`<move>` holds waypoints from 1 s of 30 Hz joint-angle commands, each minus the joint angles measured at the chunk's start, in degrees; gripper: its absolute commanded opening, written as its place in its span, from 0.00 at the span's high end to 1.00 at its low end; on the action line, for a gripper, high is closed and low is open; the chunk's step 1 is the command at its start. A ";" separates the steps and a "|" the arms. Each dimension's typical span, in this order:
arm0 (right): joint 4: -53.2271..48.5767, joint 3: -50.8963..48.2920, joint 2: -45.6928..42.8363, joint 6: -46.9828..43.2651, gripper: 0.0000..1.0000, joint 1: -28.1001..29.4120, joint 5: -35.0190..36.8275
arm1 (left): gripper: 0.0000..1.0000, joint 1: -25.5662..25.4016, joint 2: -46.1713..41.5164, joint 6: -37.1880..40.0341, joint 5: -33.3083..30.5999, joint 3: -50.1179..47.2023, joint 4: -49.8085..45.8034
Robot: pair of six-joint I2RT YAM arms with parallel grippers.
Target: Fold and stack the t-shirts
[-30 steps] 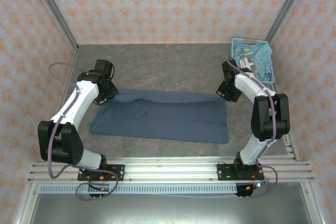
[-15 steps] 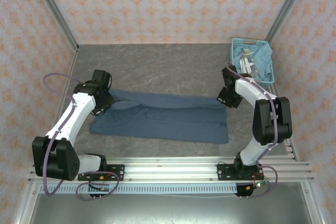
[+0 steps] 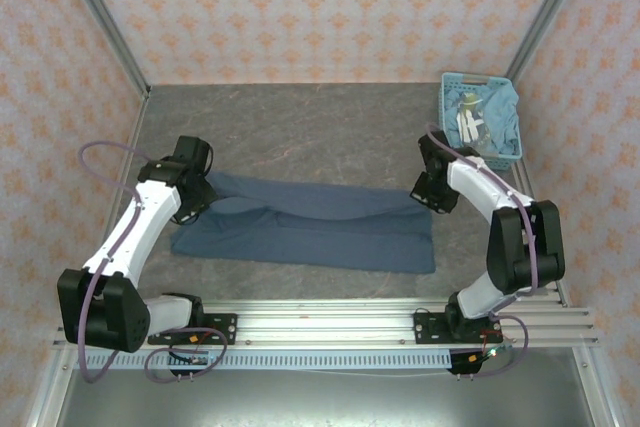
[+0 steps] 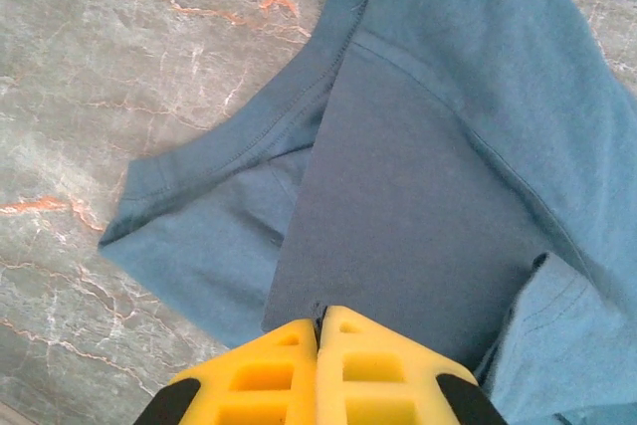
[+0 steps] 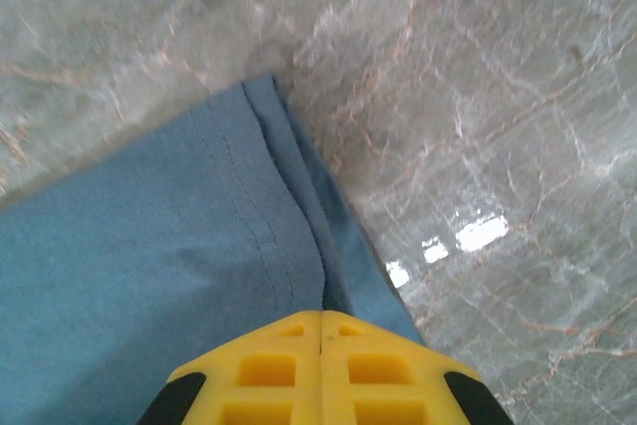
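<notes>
Grey marble counter (image 3: 330, 117): slate-blue t-shirt (image 3: 310, 237), long axis left-right. Far-edge ends clamped by left fingers (image 4: 269, 370) and right fingers (image 5: 269, 360), one per side; near hem lies toward the arm bases.

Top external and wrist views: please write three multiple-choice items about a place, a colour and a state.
1. Where on the table is the light-blue basket? A) far right corner B) near left corner C) centre
2. What colour are the left gripper's fingers? A) red B) yellow C) green
3. What is the right gripper's state? A) open over the basket B) open on bare table C) shut on the slate-blue t-shirt
Answers: 1 A, it stands at the back by the right wall; 2 B, the left wrist view shows them yellow; 3 C, its fingers meet on the cloth's edge.
</notes>
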 commanded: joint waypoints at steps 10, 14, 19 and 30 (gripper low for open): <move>-1.47 -4.64 -1.16 0.94 1.00 0.84 5.69 | 1.00 -1.55 0.23 -0.34 -7.35 -3.15 -1.98; -1.84 -4.99 -1.81 0.97 1.00 0.92 6.31 | 1.00 -2.46 -0.88 -0.91 -8.66 -2.77 -3.62; -1.80 -5.64 -2.13 0.95 1.00 1.01 6.39 | 1.00 -3.24 -2.18 -2.49 -7.74 -4.63 -4.27; -1.19 -8.83 -3.33 1.95 1.00 1.05 6.93 | 1.00 -5.21 -6.01 -8.73 -6.68 -12.69 -3.91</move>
